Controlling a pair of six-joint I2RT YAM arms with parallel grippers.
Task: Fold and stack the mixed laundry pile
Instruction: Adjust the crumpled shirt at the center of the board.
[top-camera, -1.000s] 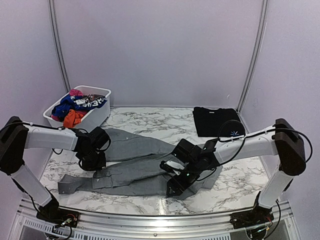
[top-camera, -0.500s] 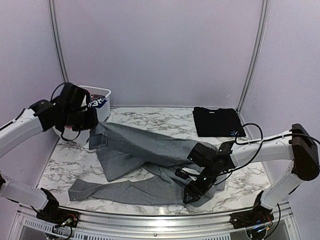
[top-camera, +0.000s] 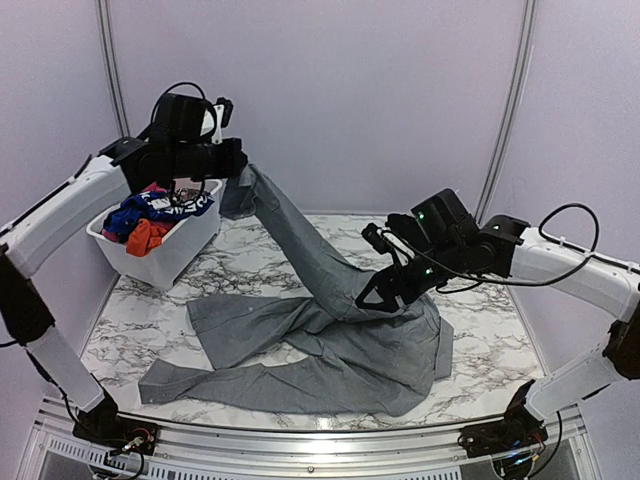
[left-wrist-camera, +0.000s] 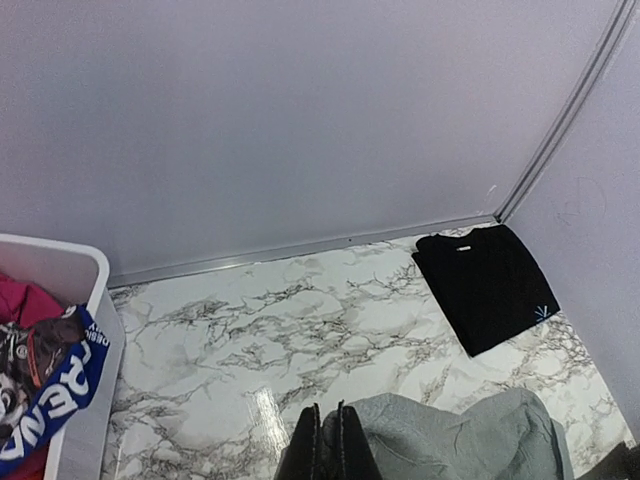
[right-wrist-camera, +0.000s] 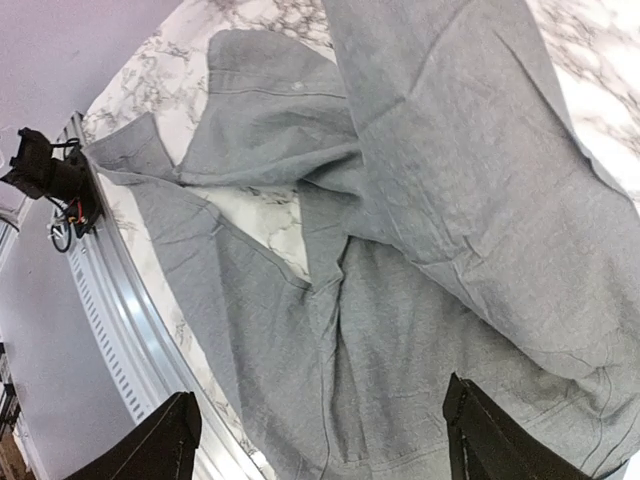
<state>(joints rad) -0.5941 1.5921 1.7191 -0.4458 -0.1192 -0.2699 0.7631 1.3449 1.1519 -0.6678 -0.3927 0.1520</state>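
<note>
The white-and-grey marbled tabletop lies below both pincers. Part of it is covered by a grey long-sleeved cloth shirt. The body of the shirt lies flat beneath the right pincer, and one sleeve stretches along the near edge. A long band of the shirt rises off the surface, slanting up and away to the left pincer.

The left pincer is held high above the far left of the tabletop. Its fingers are pressed together, pinching the top end of that band. In the left wrist view, grey cloth bunches just beside them.

The right pincer hangs over the middle of the shirt, close beside the lower part of the raised band. Its fingers are spread wide with nothing between them and grey fabric underneath.

A white rectangular plastic basket stands below the left pincer. It holds a blue cloth piece, an orange-red cloth piece and a pink cloth piece.

A black folded cloth garment lies flat in the far corner, well beyond the right pincer.
</note>
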